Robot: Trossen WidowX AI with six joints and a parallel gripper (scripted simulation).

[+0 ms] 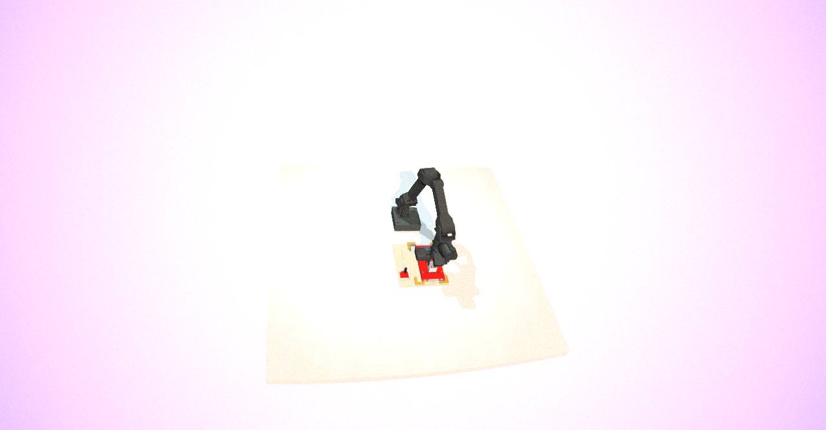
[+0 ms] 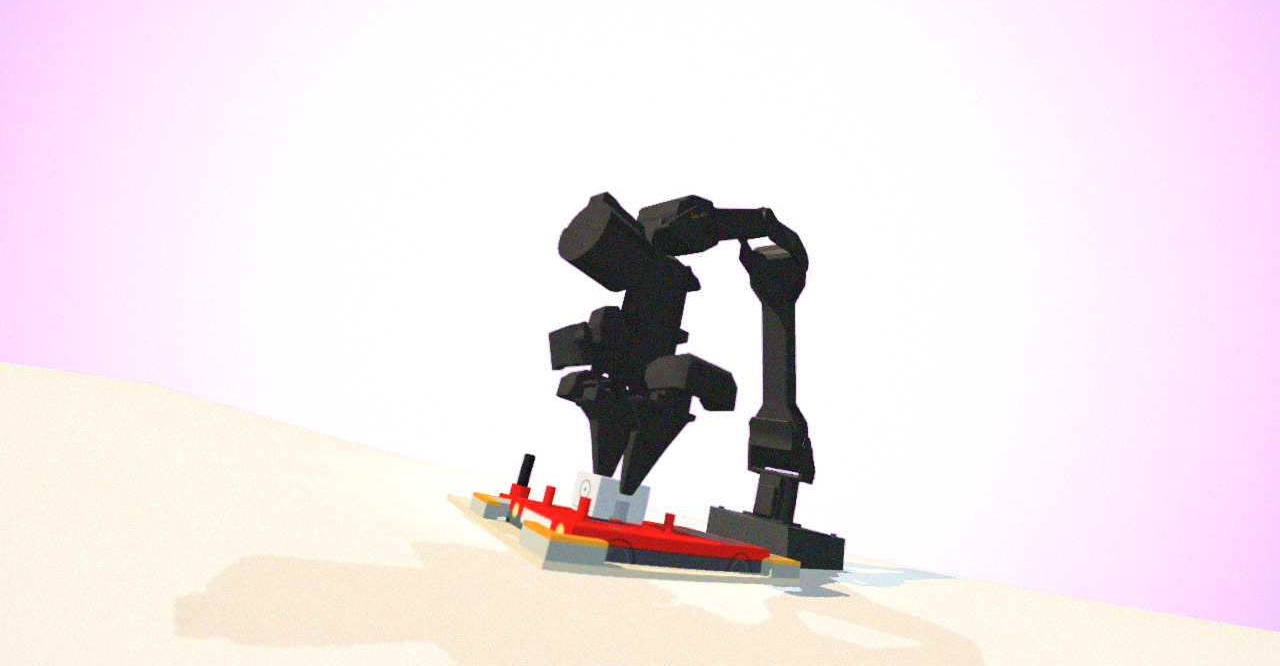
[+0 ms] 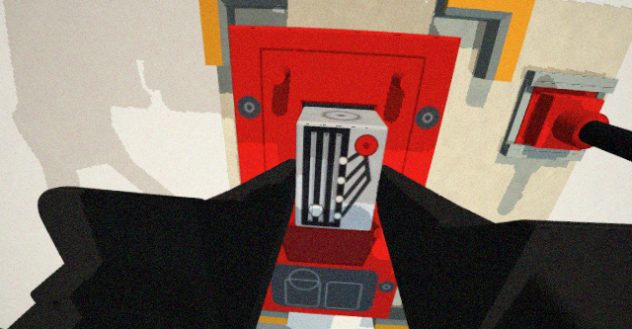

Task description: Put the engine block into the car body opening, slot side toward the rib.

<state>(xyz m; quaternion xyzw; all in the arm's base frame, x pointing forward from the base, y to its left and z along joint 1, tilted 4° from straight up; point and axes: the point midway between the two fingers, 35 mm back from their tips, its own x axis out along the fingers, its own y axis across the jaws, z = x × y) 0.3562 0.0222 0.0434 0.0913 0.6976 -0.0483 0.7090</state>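
Observation:
The white engine block (image 1: 432,267) (image 2: 586,490) (image 3: 323,171) has black stripes and a red round cap on top. My gripper (image 2: 617,483) (image 3: 336,171) is shut on it, one black finger on each long side. The block is upright over the red car body (image 1: 430,276) (image 2: 689,543) (image 3: 341,77) and stands well proud of it. A dark strip of the opening (image 3: 338,105) shows at the block's far end. Whether its bottom is inside the opening is hard to tell. A slot shows low on its side in the exterior view. The rib is hidden.
Orange-topped corner brackets (image 3: 209,23) (image 3: 515,28) (image 2: 563,534) stand around the car body. Short red pegs (image 2: 583,508) (image 2: 668,521) rise from it. A red part with a black upright rod (image 1: 404,274) (image 2: 526,470) (image 3: 609,133) sits in a grey holder beside it.

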